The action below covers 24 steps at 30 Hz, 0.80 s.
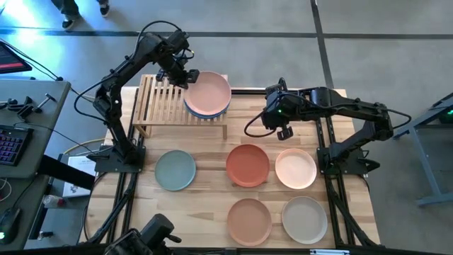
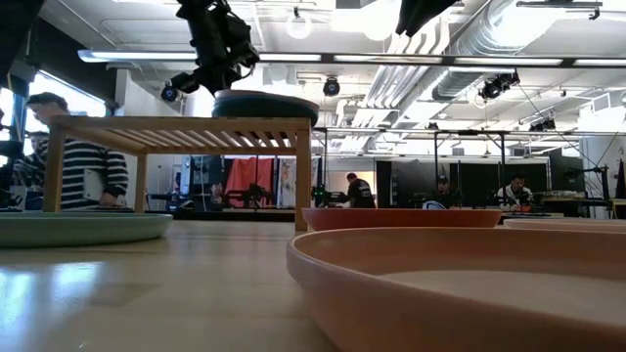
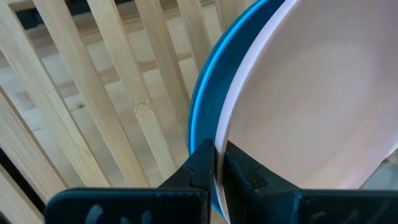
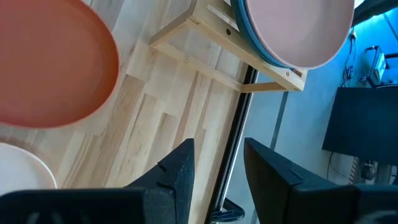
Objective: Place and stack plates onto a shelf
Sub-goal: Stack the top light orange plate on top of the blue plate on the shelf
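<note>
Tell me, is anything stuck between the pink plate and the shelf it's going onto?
No. A blue plate already lies on the shelf, right under the pink plate that the left gripper pinches by the rim. It belongs to the stack, so nothing visible blocks it.

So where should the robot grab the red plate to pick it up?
Best by its raised rim, I think. The terracotta red plate lies flat on the table, so there is nothing to pinch in the middle. The open right tool waits just beyond it, so coming down on the rim edge nearest the shelf looks easiest.
</note>
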Each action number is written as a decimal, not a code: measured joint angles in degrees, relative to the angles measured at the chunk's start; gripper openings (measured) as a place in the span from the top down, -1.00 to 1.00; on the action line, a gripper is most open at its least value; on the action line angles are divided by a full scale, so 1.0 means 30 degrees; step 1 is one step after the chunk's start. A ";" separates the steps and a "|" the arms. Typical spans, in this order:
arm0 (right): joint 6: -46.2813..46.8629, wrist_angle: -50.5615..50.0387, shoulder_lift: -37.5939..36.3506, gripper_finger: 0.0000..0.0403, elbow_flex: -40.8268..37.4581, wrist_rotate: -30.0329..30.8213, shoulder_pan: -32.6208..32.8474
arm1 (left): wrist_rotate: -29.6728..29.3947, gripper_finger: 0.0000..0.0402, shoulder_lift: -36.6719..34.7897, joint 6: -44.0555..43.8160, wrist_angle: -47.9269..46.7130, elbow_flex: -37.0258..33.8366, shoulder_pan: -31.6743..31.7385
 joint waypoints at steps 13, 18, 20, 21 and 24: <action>-0.0051 -0.0007 0.0000 0.41 0.0000 0.0006 0.0000 | -0.1138 0.91 0.0000 0.0438 -0.0078 0.0000 -0.0216; 0.0000 -0.0007 0.0000 0.41 0.0000 0.0007 0.0000 | -0.1127 0.81 0.0000 0.0431 -0.0074 0.0000 -0.0364; 0.0000 -0.0015 0.0000 0.41 0.0000 0.0007 0.0000 | -0.1127 0.76 0.0000 0.0431 -0.0078 0.0000 -0.0472; 0.0000 -0.0015 0.0000 0.41 0.0000 0.0007 0.0000 | -0.1121 0.73 0.0000 0.0424 -0.0078 0.0000 -0.0519; 0.0000 -0.0015 0.0000 0.41 0.0000 0.0007 0.0000 | -0.0924 0.65 0.0000 0.0408 -0.0078 0.0000 -0.0627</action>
